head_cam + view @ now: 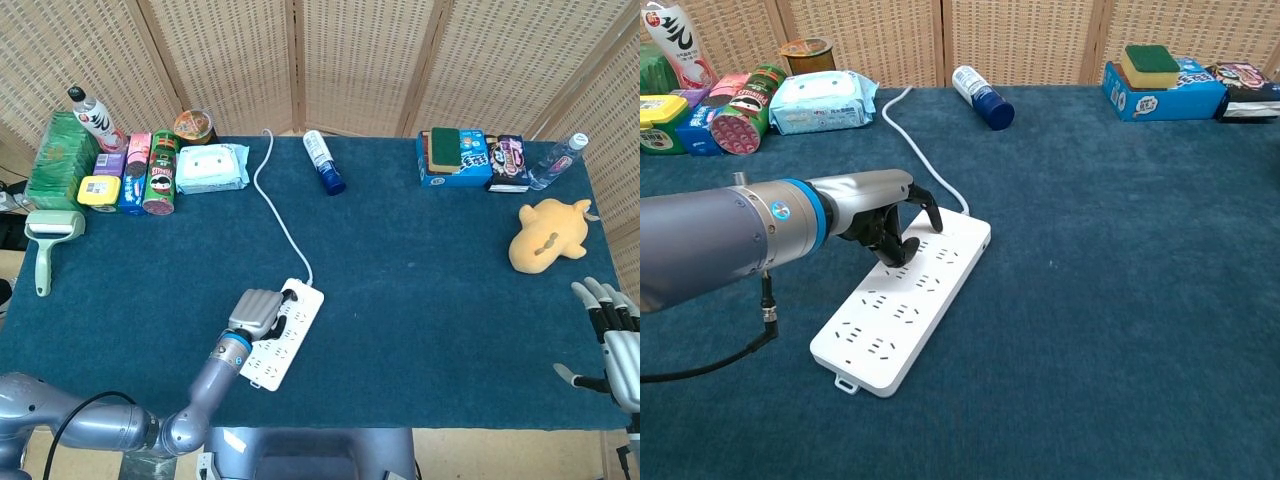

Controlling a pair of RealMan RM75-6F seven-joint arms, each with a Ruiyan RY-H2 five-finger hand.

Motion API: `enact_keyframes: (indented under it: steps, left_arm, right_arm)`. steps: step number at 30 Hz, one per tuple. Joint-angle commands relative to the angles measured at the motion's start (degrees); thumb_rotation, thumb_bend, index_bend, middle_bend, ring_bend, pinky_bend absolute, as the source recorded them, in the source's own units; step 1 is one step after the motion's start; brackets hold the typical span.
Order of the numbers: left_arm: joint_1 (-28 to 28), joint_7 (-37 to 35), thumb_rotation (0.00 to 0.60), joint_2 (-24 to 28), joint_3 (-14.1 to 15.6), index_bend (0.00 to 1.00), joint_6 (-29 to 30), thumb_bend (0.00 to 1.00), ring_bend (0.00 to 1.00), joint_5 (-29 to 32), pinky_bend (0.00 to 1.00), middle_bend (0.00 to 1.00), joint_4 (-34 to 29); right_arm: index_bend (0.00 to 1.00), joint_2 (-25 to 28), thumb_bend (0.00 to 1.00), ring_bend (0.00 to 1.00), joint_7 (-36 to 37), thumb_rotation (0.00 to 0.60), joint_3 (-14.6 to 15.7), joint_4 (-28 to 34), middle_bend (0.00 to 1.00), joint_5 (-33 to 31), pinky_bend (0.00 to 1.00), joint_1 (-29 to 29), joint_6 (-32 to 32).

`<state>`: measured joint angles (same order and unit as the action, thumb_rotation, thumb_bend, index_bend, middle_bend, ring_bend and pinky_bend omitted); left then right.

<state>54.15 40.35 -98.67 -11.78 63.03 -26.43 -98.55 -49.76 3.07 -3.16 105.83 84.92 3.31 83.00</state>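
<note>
The left hand curls its fingers onto the power strip, contact hidden; the right hand is spread.

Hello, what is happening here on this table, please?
The robot's left hand rests with curled fingers on the cord end of a white power strip lying flat on the blue table; whether it grips it cannot be told. The right hand is open at the table's near right corner, holding nothing, with a yellow plush toy beyond it.

arm: grey, blue ring | left hand: silver-black | cable: black
</note>
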Motion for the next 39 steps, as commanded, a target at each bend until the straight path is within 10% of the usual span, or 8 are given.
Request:
enact_keyframes:
  steps: [1,27,39]
  left_arm:
    - [0.1,0.0,0.6,-0.1,0.1,0.25,0.0,0.63,1.0,0.2,1.0,1.0,0.3]
    - [0.7,-1.2,0.6,0.6,-0.4,0.25,0.3,0.63,1.0,0.2,1.0,1.0,-1.1]
    - [-5.3,-4.6,0.6,10.6,2.8,0.25,9.5,0.52,0.98,-16.2,0.94,0.99,-12.7]
  right_arm:
    - [0.0,0.1,0.0,0.0,0.1,0.6,0.0,0.0,0.0,0.0,0.0,0.0,0.1]
    - [0.0,0.0,0.0,0.0,0.1,0.6,-0.1,-0.2,0.0,-0.1,0.0,-0.1,0.3]
    - [0.0,0.0,0.0,0.0,-0.1,0.6,-0.1,-0.1,0.0,-0.1,0.0,-0.1,0.3]
